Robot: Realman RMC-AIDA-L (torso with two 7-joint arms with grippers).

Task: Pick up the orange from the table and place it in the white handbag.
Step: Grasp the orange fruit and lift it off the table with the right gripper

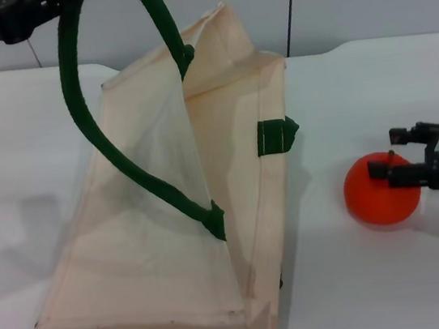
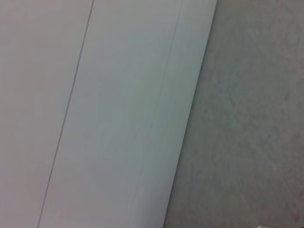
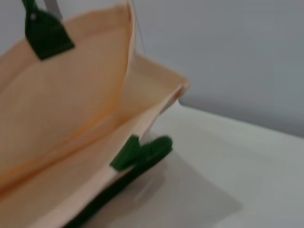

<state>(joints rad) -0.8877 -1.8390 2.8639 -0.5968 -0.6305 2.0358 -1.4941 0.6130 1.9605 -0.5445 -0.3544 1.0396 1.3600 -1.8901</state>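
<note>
Left gripper (image 1: 57,1), at the upper left of the head view, holds up one green rope handle (image 1: 85,110) of the white handbag (image 1: 173,244); its finger spread cannot be made out. Mid-frame the bag gapes open on the table (image 1: 6,162). At the right edge the orange (image 1: 380,191) rests on the tabletop, with the right gripper (image 1: 402,155) spread open around its top.

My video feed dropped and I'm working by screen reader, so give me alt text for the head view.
The right gripper reaches in at the orange on the white table, its fingers open at the fruit's top. Left of it, the white handbag is held open by one green handle, lifted by the left gripper at the top edge.
</note>
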